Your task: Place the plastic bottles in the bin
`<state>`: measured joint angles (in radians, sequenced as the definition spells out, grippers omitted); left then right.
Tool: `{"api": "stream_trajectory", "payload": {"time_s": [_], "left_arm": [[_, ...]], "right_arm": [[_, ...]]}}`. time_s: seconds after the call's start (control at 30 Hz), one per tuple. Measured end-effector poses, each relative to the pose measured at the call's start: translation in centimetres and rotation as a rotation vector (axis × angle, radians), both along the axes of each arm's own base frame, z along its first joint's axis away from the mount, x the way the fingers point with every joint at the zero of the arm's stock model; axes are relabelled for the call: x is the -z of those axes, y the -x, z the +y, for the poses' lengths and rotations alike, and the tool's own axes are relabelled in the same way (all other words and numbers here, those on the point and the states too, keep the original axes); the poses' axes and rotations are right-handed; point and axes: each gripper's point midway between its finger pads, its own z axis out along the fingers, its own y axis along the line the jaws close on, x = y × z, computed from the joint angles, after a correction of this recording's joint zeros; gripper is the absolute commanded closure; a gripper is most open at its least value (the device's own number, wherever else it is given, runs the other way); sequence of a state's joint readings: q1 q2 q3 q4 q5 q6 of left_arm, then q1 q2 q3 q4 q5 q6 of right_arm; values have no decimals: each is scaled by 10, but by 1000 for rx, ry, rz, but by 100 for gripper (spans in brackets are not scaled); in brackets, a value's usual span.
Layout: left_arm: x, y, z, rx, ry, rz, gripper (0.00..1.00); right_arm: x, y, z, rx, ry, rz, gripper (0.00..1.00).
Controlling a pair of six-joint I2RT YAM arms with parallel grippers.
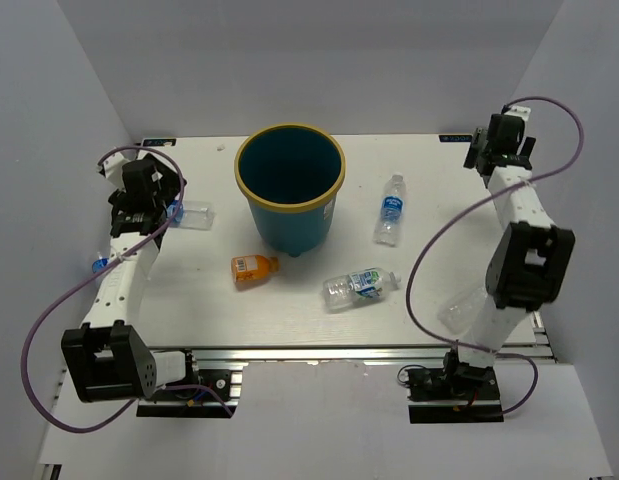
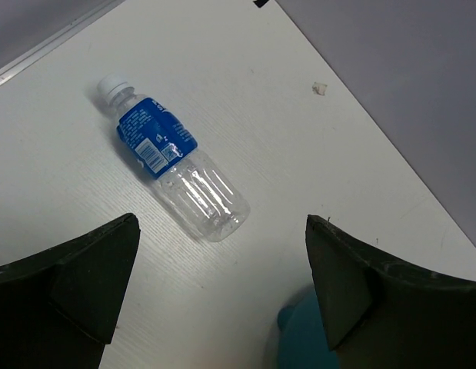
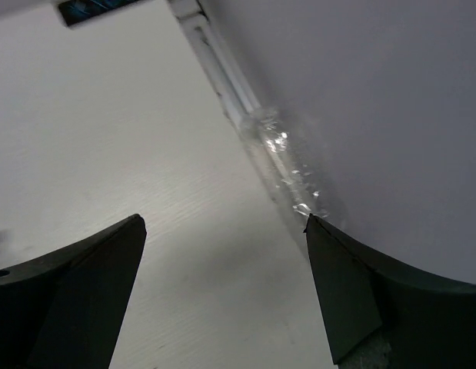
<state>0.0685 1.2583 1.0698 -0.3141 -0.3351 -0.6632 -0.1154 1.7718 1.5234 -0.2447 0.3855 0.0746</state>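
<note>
The bin (image 1: 289, 215) stands upright on the table (image 1: 189, 320), at its middle toward the far side. All bottles seen lie outside it. An orange bottle (image 1: 253, 268) lies on its side just near-left of the bin's base. A green-white labelled bottle (image 1: 361, 285) lies on its side near-right of the bin, and a blue-labelled bottle (image 1: 391, 208) lies to the bin's right, cap toward the far edge. A fourth bottle (image 2: 172, 165), with a blue label and white cap, lies on its side left of the bin. It sits below the left jaws, which stand wide apart and touch nothing. A blue-capped bottle (image 1: 99, 265) is partly hidden under the left arm (image 1: 124, 285). A clear bottle (image 1: 459, 310) lies beside the lower part of the right arm (image 1: 514, 215). The right jaws are also wide apart and hold nothing, at the far right corner. In the right wrist view another clear bottle (image 3: 284, 157) lies along the foot of the wall (image 3: 376, 115); its label cannot be made out.
</note>
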Motion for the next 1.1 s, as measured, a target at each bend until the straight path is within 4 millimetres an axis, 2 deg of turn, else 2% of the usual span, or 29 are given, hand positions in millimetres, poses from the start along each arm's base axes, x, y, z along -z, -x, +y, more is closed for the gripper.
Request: {"api": "stream_trajectory", "payload": {"time_s": [0.1,0.2,0.33,0.47,0.63,0.73,0.8,0.9,0.93,1.0,1.03,1.1], "left_arm": [[11,-1,0,0,4,26,2],[27,-2,0,-1,9,74,2],[45,-2,0,-1,13,132,2],[48,-1,1,-6,10,142,2],[50,8,7,-41,-10,170,2],[43,11,11,-61,-22,158,2],[36,13,13,-72,-29,139,2],[27,16,16,-91,-37,115,2],[25,17,17,-96,-39,109,2],[20,19,18,-105,-43,98,2],[18,20,19,-109,-45,92,2],[14,21,20,-115,-47,81,2]], "right_arm": [[51,-9,-32,57,80,156,11],[104,-7,-58,99,117,311,11],[146,13,-91,162,159,456,11],[151,24,-113,194,183,496,11],[154,24,-119,193,220,517,11],[166,25,-121,196,236,544,12],[167,25,-123,202,244,545,16],[169,23,-121,193,228,538,30],[169,23,-120,190,225,538,42],[170,22,-118,184,215,533,54],[170,21,-118,184,212,530,70],[170,21,-117,180,208,526,82]]}}
